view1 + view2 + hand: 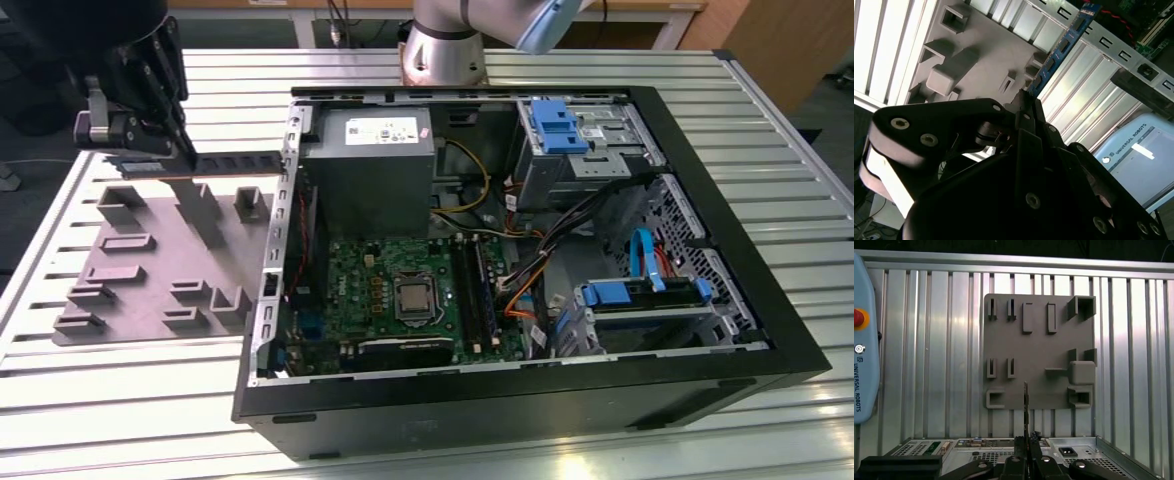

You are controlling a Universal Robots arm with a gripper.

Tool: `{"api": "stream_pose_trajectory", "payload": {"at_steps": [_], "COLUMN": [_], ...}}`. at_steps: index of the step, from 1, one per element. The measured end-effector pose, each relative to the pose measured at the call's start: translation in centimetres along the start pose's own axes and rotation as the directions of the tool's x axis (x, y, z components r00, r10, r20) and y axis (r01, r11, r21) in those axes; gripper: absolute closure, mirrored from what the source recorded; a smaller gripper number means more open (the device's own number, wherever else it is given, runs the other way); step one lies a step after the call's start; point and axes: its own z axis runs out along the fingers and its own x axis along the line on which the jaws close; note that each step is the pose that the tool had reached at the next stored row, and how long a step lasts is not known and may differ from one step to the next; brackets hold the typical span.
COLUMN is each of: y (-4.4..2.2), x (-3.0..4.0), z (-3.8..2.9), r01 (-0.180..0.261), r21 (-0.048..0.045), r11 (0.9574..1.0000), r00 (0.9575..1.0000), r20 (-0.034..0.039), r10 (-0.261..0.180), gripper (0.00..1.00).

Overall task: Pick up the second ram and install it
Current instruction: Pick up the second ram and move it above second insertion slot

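Gripper clamped on the second ram, its held end hidden, above the grey tray.

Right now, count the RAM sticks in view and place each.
1. The second ram is clamped in the gripper, over the grey holder tray edge, outside the case. Others may sit hidden in the motherboard slots.

You've got bright overhead light w/ glare streaks on table slats in all views. PC case interior's shadowed; gripper reads near-black in second wrist view.
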Motion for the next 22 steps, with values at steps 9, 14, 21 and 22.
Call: {"api": "stream_pose_trajectory", "payload": {"at_steps": [9,14,21,22], "y": [-0.8,-1.46,-2.84,-3.05], "x": [-0.01,-0.01,-0.03,-0.03], "z": [-0.03,-0.06,-0.11,-0.12], "r01": [0.0,0.0,0.0,0.0], "r21": [0.0,0.0,0.0,0.0], "r11": [1.0,1.0,1.0,1.0], "r00": [1.0,1.0,1.0,1.0], "r20": [0.0,0.0,0.0,0.0], "r10": [0.0,0.0,0.0,0.0], "gripper": [0.86,0.86,0.86,0.86]}}
